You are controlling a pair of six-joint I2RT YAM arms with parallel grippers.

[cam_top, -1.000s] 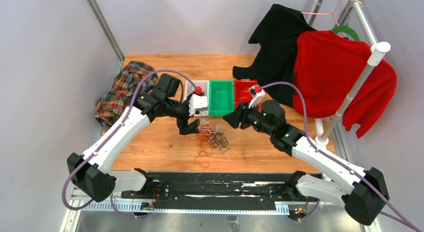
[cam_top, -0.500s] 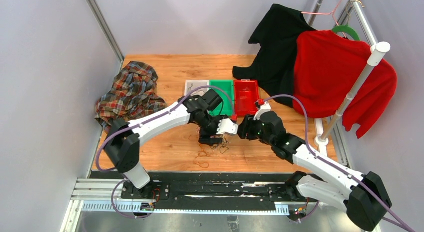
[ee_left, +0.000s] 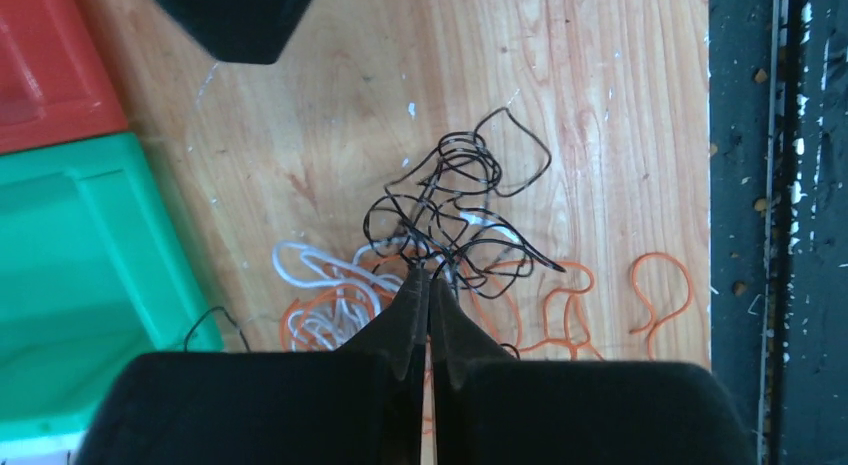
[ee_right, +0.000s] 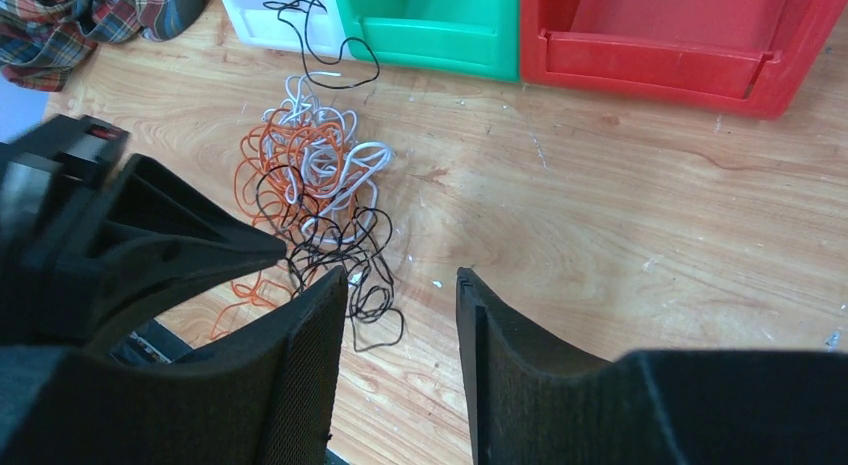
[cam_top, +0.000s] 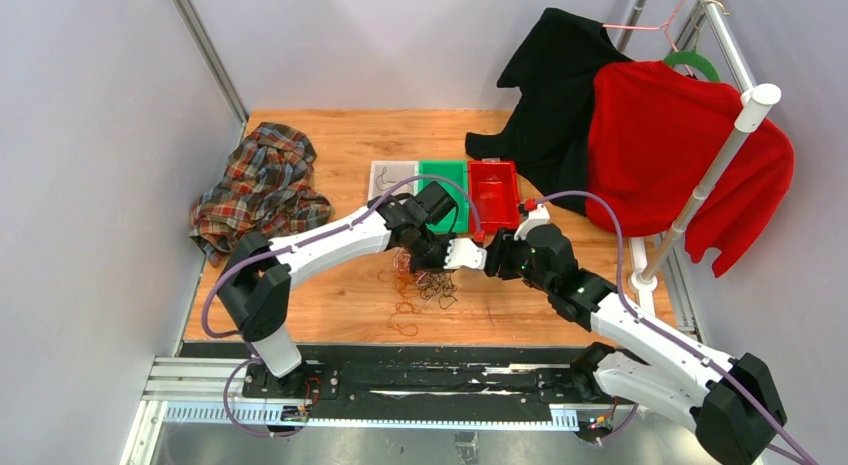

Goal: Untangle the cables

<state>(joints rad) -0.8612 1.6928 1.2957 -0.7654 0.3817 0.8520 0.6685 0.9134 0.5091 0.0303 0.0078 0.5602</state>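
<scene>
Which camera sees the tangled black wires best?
The left wrist view: the tangled thin black wires fill the middle, every loop clear, pinched by the left claw. The right wrist view shows them partly hidden behind the right claw. The top view shows a tiny dark scribble.

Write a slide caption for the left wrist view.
Left gripper pinched shut on the black cable, tangled with white and orange cables beside the green bin.

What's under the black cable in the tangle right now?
Under the black cable lie white cable and orange cable loops on the wooden table. The shut left gripper hides the tangle's near part.
</scene>
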